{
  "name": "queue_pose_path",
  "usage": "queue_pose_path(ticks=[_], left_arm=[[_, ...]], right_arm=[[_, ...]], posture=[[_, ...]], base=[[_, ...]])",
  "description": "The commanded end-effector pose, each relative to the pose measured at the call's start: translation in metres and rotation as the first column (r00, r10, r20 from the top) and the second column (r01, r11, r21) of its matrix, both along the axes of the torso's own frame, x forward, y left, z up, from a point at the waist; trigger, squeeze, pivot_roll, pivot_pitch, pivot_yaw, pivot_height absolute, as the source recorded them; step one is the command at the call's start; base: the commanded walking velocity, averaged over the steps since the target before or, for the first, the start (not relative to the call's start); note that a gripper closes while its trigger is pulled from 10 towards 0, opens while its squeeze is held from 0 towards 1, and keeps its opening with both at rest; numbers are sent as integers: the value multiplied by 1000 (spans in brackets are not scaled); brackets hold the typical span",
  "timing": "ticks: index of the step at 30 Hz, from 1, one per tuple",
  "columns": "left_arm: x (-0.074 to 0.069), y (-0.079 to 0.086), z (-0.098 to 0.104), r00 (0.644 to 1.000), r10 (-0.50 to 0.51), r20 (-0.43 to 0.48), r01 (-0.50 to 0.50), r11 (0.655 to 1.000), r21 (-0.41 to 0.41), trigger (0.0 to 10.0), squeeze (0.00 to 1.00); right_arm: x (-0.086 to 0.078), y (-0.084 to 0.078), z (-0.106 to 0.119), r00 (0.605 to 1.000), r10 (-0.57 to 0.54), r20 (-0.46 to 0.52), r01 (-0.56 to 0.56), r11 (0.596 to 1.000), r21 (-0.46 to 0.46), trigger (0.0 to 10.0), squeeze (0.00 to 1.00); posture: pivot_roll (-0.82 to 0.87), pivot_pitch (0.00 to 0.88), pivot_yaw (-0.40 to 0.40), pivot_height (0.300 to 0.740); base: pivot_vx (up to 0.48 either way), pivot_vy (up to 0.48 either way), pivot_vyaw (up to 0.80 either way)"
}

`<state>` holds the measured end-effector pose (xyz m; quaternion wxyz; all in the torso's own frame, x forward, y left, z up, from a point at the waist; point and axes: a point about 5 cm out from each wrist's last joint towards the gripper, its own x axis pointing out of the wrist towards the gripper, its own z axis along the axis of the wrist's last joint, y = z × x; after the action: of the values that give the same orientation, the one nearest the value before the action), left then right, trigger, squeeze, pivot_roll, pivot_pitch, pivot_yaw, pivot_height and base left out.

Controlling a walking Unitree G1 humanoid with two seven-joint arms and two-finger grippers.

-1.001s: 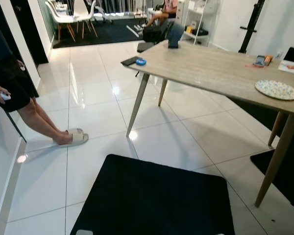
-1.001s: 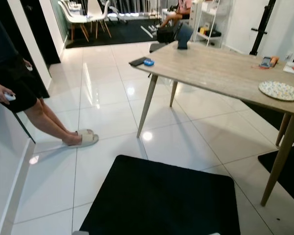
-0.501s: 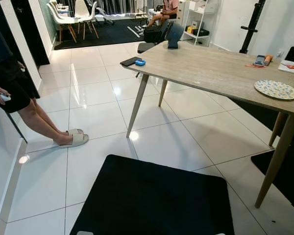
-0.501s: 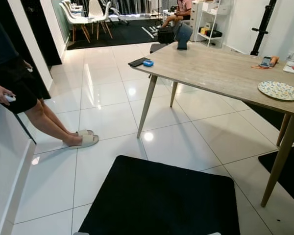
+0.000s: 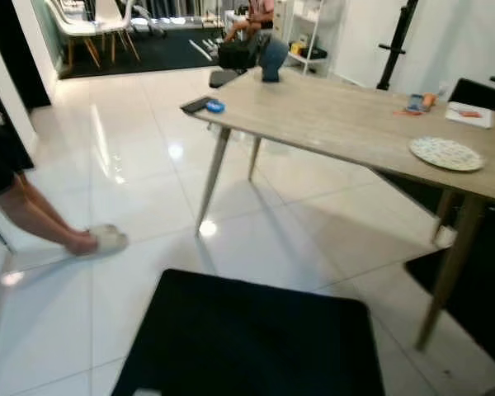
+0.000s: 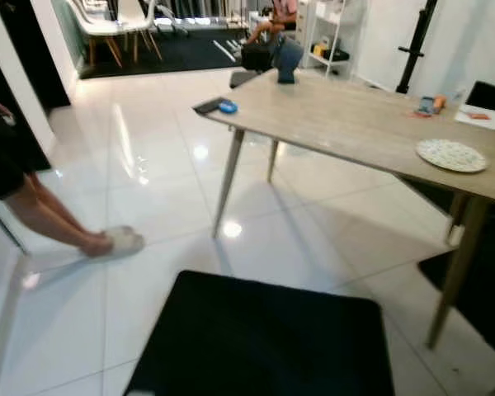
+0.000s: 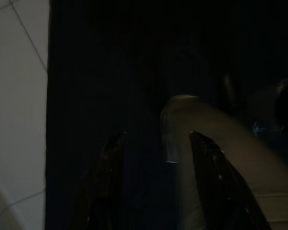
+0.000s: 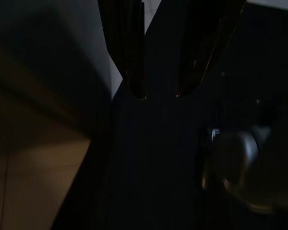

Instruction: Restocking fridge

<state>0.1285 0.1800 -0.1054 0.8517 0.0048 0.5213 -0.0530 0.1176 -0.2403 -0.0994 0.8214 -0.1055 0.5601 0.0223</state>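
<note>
Honestly, no fridge and no groceries were anywhere to be seen at this point, so the restocking looked like it was in the walking-about stage. The robot stood at the edge of a black mat [image 5: 247,338] on glossy white tile, with the head views blurred. Both arms hung idle over the mat: the left gripper [image 7: 156,182] had its fingers spread apart with nothing between them, and the right gripper [image 8: 158,72] was parted too and empty, both wrist views very dark. Biggest risk, I'd guess, was clipping the wooden table, since its near leg [image 5: 445,272] stood just beside the mat on the robot's right, and a careless turn could knock it. A person's leg and sandal [image 5: 99,241] were off to the left on the tile, so swinging that way could bump them. Count-wise: one patterned plate [image 5: 445,153] on the tabletop [image 5: 338,124], one dark phone-like thing with one small blue object [image 5: 215,106] at the far corner, a couple of small items near the far right edge, too blurry to name, and one seated person way back.
</note>
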Motion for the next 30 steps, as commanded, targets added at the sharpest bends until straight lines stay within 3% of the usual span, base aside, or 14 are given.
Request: queue_pose_path(ticks=[1, 5, 30], left_arm=[[-12, 3, -4, 999, 6, -42, -6, 1000, 7, 10000, 0], [-12, 3, -4, 999, 5, -41, -5, 1000, 6, 10000, 0], [-11, 4, -3, 999, 0, -41, 0, 1000, 8, 10000, 0]], right_arm=[[2, 6, -1, 1000, -3, 11, 3, 1000, 20, 10000, 0], [1, 7, -1, 1000, -13, 8, 12, 1000, 22, 10000, 0], [-3, 6, -3, 999, -23, -23, 24, 999, 22, 10000, 0]], posture=[[-35, 24, -2, 740], [-36, 24, -2, 740], [-36, 24, 0, 740]], base=[[326, 0, 0], [327, 0, 0], [330, 0, -760]])
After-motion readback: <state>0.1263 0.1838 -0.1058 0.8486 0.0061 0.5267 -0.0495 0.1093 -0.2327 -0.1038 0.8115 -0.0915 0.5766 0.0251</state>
